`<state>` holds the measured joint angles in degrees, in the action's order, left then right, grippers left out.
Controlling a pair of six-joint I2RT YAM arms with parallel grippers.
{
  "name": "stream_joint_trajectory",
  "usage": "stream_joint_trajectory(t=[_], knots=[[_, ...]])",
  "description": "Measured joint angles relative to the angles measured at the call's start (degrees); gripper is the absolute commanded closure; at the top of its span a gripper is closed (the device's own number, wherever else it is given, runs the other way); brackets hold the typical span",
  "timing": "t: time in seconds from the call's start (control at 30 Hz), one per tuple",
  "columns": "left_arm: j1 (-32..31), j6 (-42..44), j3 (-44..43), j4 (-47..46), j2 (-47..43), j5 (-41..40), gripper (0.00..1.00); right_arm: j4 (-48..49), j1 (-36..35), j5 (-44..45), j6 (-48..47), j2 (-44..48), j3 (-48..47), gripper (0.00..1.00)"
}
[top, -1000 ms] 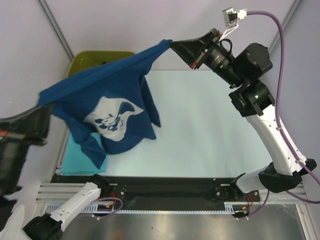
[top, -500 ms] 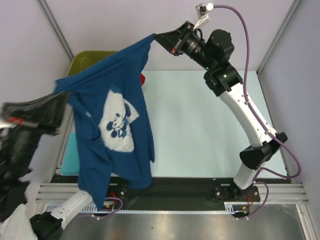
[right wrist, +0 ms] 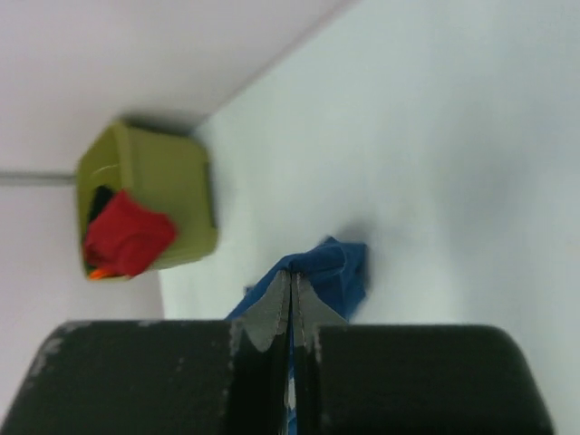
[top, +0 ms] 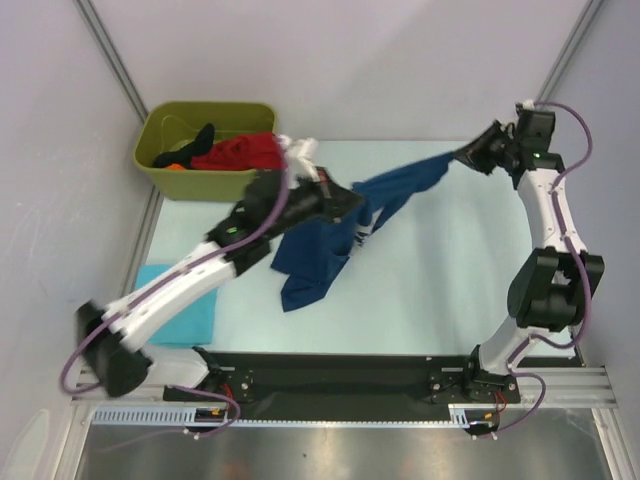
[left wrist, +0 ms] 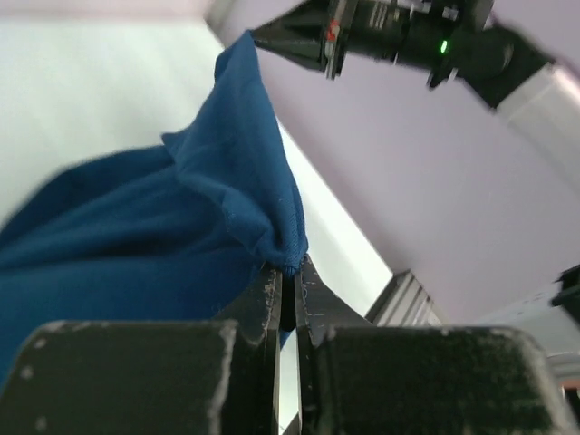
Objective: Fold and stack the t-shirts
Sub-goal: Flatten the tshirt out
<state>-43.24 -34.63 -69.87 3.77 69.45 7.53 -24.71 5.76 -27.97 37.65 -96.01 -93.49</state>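
Navy t-shirt [top: 305, 262] strung between my grippers, right of the olive-green bin [top: 200, 185].
Its body sags onto the table [top: 430, 280]; left gripper [left wrist: 288, 272] and right gripper [right wrist: 292, 281] each clamp tight on an edge. Best bet: pull evenly, lower flat, no twist.

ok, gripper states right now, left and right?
Left gripper: shut on the navy t-shirt.
Right gripper: shut on the same navy t-shirt, at another edge.
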Motion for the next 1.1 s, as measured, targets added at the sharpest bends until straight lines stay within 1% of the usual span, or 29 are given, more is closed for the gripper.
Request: stream_joint_trajectory(t=[0.1, 0.2, 0.23, 0.27, 0.3, 0.37, 0.4, 0.43, 0.47, 0.5, 0.53, 0.57, 0.67, 0.7, 0.77, 0.8, 0.83, 0.87, 0.9, 0.93, 0.97, 1.0, 1.1], knots=[[-3.87, -1.42, -2.93, -3.76, 11.52, 1.25, 1.00, -4.94, 5.38, -0.87, -3.87, -3.72, 1.86, 1.00], [-8.15, -2.43, -10.43, -4.15, 23.43, 2.80, 1.00, -9.84, 8.96, -0.11, -8.15, -8.70, 2.01, 1.00], [-9.55, -2.54, -13.16, -3.91, 26.77, 3.43, 0.88, -11.63, 9.94, 0.35, -9.49, -10.36, 2.01, 0.98], [-10.82, -2.62, -15.58, -3.26, 29.66, 4.22, 0.74, -13.33, 10.73, 0.90, -10.71, -11.72, 1.97, 0.98], [-11.85, -2.45, -18.62, -2.05, 32.26, 5.29, 0.52, -15.37, 11.45, 1.86, -11.98, -13.16, 1.62, 0.92], [-13.18, -2.38, -27.02, 2.49, 37.68, 8.09, 0.44, -19.61, 12.35, 3.98, -14.14, -15.91, -0.76, 0.85], [-13.79, -1.77, -31.47, 4.79, 40.17, 8.87, 0.38, -21.44, 12.57, 5.27, -15.28, -17.49, -2.67, 0.74], [-14.05, -1.14, -33.81, 6.34, 41.35, 9.25, 0.31, -23.41, 12.63, 6.60, -16.04, -18.91, -4.92, 0.66], [-14.12, -0.09, -35.04, 8.33, 41.79, 9.25, 0.22, -25.57, 12.59, 8.20, -16.96, -20.41, -7.61, 0.59], [-13.92, 0.94, -35.01, 10.38, 41.24, 9.20, 0.10, -27.58, 12.31, 10.38, -18.34, -21.88, -10.80, 0.45], [-13.55, 1.88, -34.05, 11.96, 40.33, 9.20, 0.07, -28.41, 12.11, 11.69, -18.93, -22.53, -12.39, 0.41], [-12.68, 2.64, -31.65, 12.98, 38.42, 9.18, 0.04, -29.70, 11.67, 14.16, -19.89, -22.99, -14.38, 0.40], [-8.24, 3.50, -22.32, 15.78, 30.21, 9.62, 0.05, -32.63, 10.45, 18.60, -21.40, -22.93, -17.46, 0.34], [-5.40, 3.21, -18.27, 16.55, 26.14, 10.21, 0.08, -33.16, 9.86, 20.13, -21.70, -22.86, -18.14, 0.34], [1.53, 2.45, -10.23, 16.81, 17.44, 10.97, 0.10, -34.10, 8.00, 23.02, -22.01, -22.58, -18.78, 0.34], [5.31, 1.81, -6.27, 18.05, 12.46, 10.88, 0.14, -34.53, 6.38, 24.13, -22.05, -22.36, -18.99, 0.34], [9.22, 1.46, -2.71, 18.38, 7.67, 10.58, 0.16, -34.82, 4.22, 25.20, -22.05, -22.03, -19.21, 0.34], [11.96, 1.18, -0.02, 19.08, 3.89, 10.36, 0.18, -34.67, 1.57, 26.12, -21.92, -21.75, -19.39, 0.34], [14.51, 0.90, 3.10, 20.37, -0.72, 10.27, 0.25, -34.32, -1.60, 26.73, -21.73, -21.35, -19.45, 0.36], [16.13, 0.28, 5.92, 21.51, -4.81, 10.29, 0.28, -33.59, -5.84, 26.95, -21.62, -20.85, -19.50, 0.38], [17.29, 0.00, 8.61, 21.81, -8.11, 10.38, 0.29, -32.70, -7.17, 27.06, -21.03, -20.70, -19.50, 0.40], [18.82, -0.44, 11.76, 22.99, -11.82, 10.93, 0.31, -31.06, -14.62, 26.93, -20.46, -20.04, -19.43, 0.41], [23.26, -1.70, 19.23, 27.56, -20.13, 11.04, 0.33, -23.69, -29.79, 25.64, -18.51, -18.99, -17.73, 0.43]])
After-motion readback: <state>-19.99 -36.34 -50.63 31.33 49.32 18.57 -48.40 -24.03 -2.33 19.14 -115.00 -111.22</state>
